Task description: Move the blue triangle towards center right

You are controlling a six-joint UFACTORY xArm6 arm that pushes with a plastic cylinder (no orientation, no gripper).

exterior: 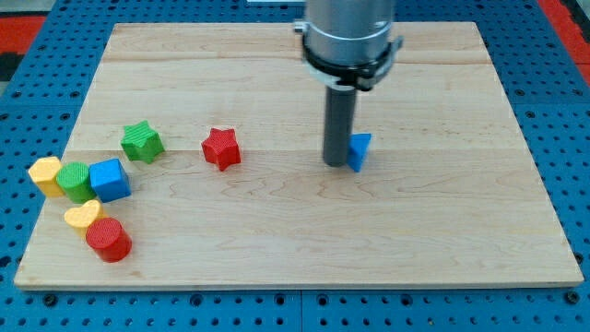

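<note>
The blue triangle (360, 151) stands on the wooden board (415, 221), a little right of the board's middle. My tip (336, 163) sits right against the triangle's left side, and the rod hides part of that side. The arm's grey body comes down from the view's top above it.
A red star (221, 148) lies left of my tip. A green star (142, 141) is farther left. At the board's left edge sit a yellow block (44, 173), a green block (73, 180), a blue cube (110, 180), a yellow heart (82, 216) and a red cylinder (110, 241).
</note>
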